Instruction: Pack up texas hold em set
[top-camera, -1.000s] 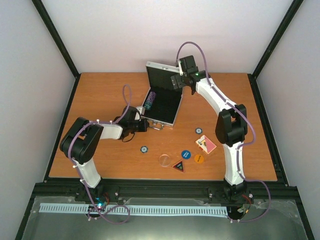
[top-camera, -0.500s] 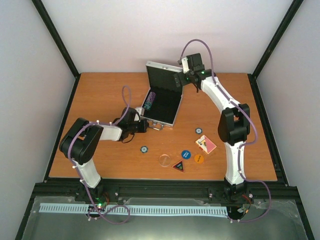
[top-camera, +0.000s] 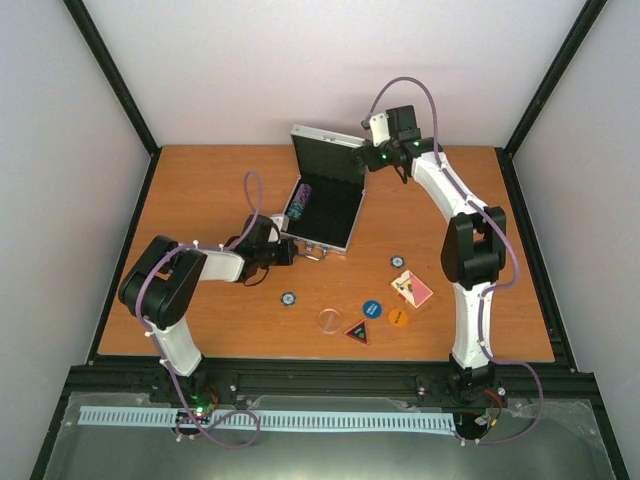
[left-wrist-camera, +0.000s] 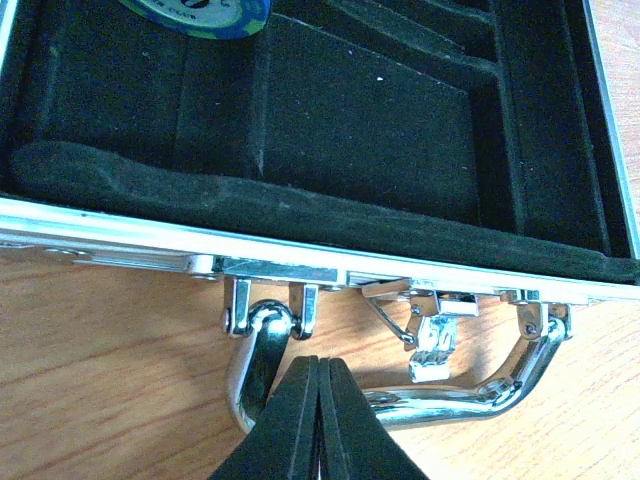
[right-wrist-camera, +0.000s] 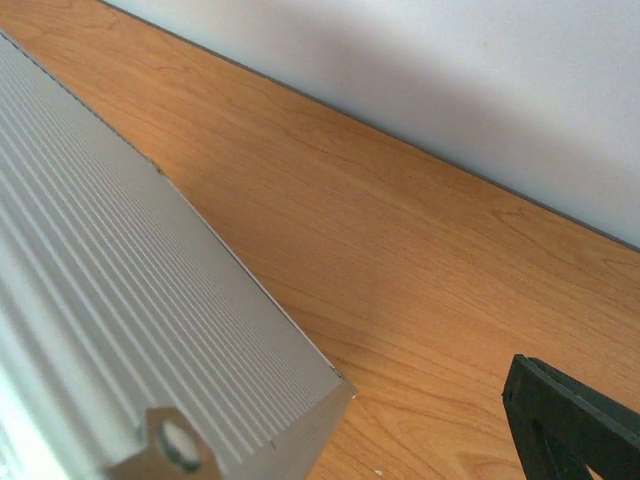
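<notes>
The silver case (top-camera: 325, 215) of the texas hold em set lies open mid-table, its lid (top-camera: 328, 160) standing upright. A stack of poker chips (top-camera: 300, 200) sits in the black lining (left-wrist-camera: 360, 130). My left gripper (top-camera: 290, 250) is shut, its tips (left-wrist-camera: 320, 365) over the chrome handle (left-wrist-camera: 470, 395) at the case's front, with nothing between them. My right gripper (top-camera: 375, 157) hangs open by the lid's top right corner. In the right wrist view, one finger (right-wrist-camera: 570, 420) shows apart from the ribbed lid (right-wrist-camera: 130, 300).
On the table in front of the case lie a chip (top-camera: 288, 298), another chip (top-camera: 397, 262), a blue round button (top-camera: 372, 309), an orange one (top-camera: 398, 317), a clear disc (top-camera: 329, 320), a triangular button (top-camera: 357, 332) and the red-backed card deck (top-camera: 412, 289). A latch (left-wrist-camera: 432, 335) hangs open.
My right gripper has turned a little, still by the lid's top right corner. The lid stays upright. The left arm and the loose pieces have not moved.
</notes>
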